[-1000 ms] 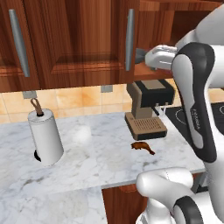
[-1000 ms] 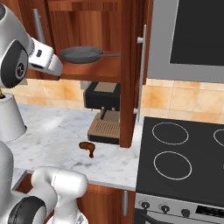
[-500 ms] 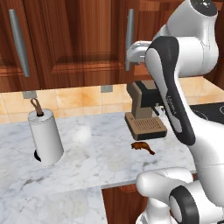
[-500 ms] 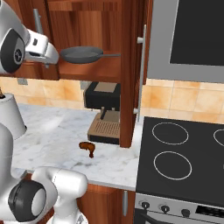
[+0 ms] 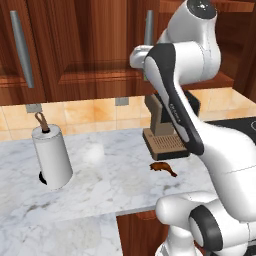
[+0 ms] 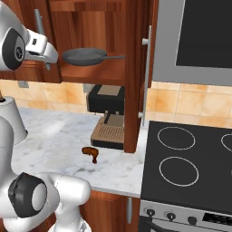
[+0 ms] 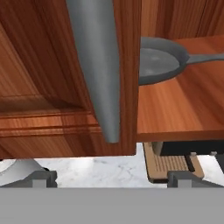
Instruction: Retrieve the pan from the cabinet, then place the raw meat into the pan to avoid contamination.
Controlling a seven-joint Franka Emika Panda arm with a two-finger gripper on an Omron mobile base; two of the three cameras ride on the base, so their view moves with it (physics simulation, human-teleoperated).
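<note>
- The gripper [image 7: 109, 177] stands wide open and empty; in the hand view its two dark fingertips [image 7: 40, 177] rise at the bottom edge, far apart.
- Up close in the hand view, a closed door of the cabinet [image 7: 52, 78] covers the left half of the frame, with its silver bar handle [image 7: 98, 65] running down the middle.
- The pan [image 6: 84, 56] lies flat on the wooden shelf [image 6: 104, 74] inside the open cabinet, in the upper middle of the right base view, its long handle pointing to the right.
- In the hand view the pan shows at the upper right, partly hidden by the door's edge.
- The raw meat [image 5: 163, 168] lies on the marble counter [image 5: 110, 175], right of centre in the left base view, just in front of the coffee machine [image 6: 108, 115].
- A white paper towel roll [image 5: 51, 155] stands upright on the counter at the left.
- A black stovetop [image 6: 190, 158] fills the lower right of the right base view.
</note>
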